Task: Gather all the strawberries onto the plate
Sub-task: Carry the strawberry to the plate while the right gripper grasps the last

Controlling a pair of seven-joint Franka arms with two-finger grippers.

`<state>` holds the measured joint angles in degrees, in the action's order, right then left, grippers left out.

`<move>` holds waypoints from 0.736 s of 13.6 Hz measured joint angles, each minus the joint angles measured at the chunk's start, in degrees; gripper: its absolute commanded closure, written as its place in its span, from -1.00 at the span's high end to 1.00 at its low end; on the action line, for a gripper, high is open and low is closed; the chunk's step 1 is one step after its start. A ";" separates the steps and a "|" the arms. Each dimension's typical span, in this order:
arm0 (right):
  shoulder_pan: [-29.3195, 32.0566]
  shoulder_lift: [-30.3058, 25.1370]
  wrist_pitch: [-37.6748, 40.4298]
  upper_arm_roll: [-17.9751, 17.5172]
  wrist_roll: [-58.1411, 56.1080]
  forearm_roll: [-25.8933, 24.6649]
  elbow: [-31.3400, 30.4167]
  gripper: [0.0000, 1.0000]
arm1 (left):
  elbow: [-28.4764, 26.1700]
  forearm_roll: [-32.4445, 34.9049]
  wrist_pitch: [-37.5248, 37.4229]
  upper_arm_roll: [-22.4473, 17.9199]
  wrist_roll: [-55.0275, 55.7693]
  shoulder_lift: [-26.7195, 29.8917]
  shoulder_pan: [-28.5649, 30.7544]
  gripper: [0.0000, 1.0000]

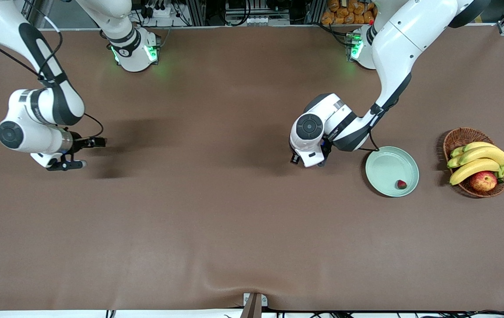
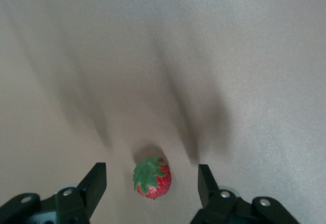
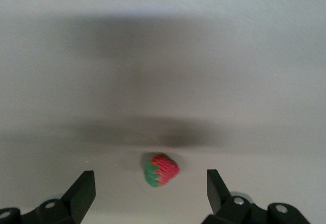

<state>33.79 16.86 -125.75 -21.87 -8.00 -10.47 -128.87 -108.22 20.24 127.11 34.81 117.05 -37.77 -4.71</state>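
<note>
Now each arm has a berry lined up between its jaws, and that alignment is what the next move turns on. The left gripper point(image 2: 152, 183) hangs low over the worktop point(image 1: 216, 212) just beside the plate point(image 1: 384, 164), toward the right arm's end of it. Its jaws stand apart, with a strawberry point(image 2: 152, 177) lying on the cloth squarely between them, clear of both fingers. That berry rests on its side, leafy top facing the wrist camera and red tip pointing away from the wrist, so its long axis runs across the line along which the jaws would shut; they would meet its flanks. The front view hides this berry under the wrist.

Over at the right arm's end of the worktop, the right gripper point(image 1: 73, 153) is also low, jaws wide apart. A second strawberry point(image 3: 161, 169) lies between them, nearer the middle than either finger, with its green cap toward one jaw and its tip toward the other.

One strawberry point(image 1: 401, 184) already sits in the plate, close to the rim nearest the front camera. A basket point(image 1: 459, 137) of bananas point(image 1: 477, 161) and an apple point(image 1: 483, 181) stands beside the plate, toward the left arm's end.

By my reading, the left arm has the shorter carry.
</note>
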 measured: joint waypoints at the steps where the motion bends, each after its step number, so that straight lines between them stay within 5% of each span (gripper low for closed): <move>1: 1.20 0.00 -0.10 0.01 -0.66 0.00 -0.21 0.60 | -0.15 0.00 0.32 0.00 0.01 0.00 0.00 0.55; 10: 2.84 0.24 -7.20 -0.13 -0.87 0.00 -6.51 0.26 | -1.49 0.01 1.62 0.00 0.05 0.00 -0.01 0.30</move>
<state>36.62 17.10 -132.95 -22.00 -8.86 -10.47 -135.38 -109.71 20.25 128.73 34.81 117.10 -37.77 -4.72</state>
